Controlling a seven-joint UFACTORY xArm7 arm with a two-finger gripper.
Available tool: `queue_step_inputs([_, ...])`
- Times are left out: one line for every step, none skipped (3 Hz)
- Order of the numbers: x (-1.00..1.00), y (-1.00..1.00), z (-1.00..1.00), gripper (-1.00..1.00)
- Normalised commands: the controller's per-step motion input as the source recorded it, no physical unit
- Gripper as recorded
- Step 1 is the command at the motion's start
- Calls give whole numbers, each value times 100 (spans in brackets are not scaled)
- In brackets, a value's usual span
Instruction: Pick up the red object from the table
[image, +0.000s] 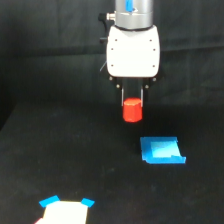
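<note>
The red object (132, 110) is a small short red-orange cylinder held between the thin dark fingers of my gripper (132, 102), below the white gripper body. It hangs upright above the black table (75, 160), with a gap between its base and the surface as far as the exterior view shows. The gripper is shut on its upper part.
A flat bright blue piece (162, 150) lies on the table below and toward the exterior view's right of the gripper. A white piece with blue corners (65, 211) sits at the bottom edge, toward the exterior view's left. A black curtain (50, 50) hangs behind.
</note>
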Motion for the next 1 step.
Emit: queue_step_inputs([-12, -36, 45, -82])
